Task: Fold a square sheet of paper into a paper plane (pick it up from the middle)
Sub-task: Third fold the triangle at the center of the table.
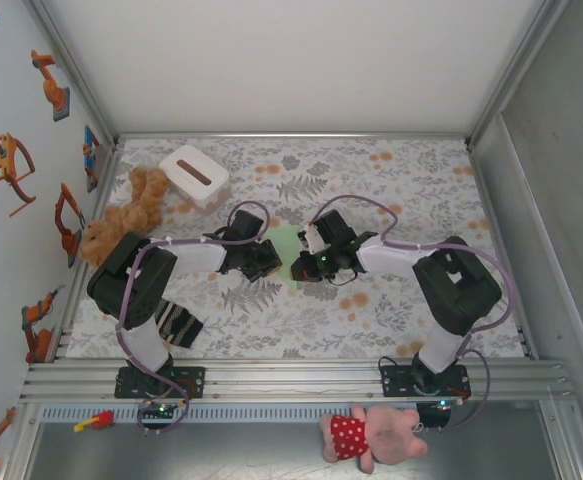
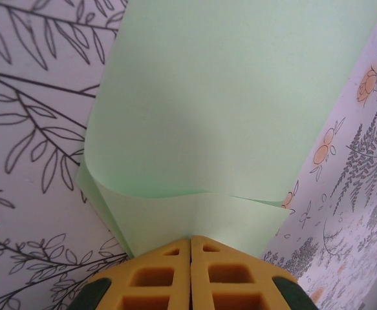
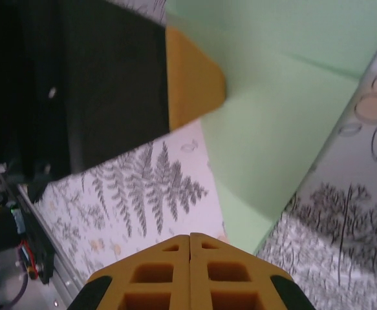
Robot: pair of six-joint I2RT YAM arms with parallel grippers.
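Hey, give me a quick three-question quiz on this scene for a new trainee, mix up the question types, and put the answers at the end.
1. True or false: the left gripper and the right gripper both have their fingers spread wide.
2. In the top view, what lies on the table between the two grippers? A) a blue towel B) the square sheet of paper C) a metal bowl
3. Short answer: which plush toy lies beside the white box at the table's far left?

Key: 1 false, both are shut; 2 B; 3 the brown teddy bear.
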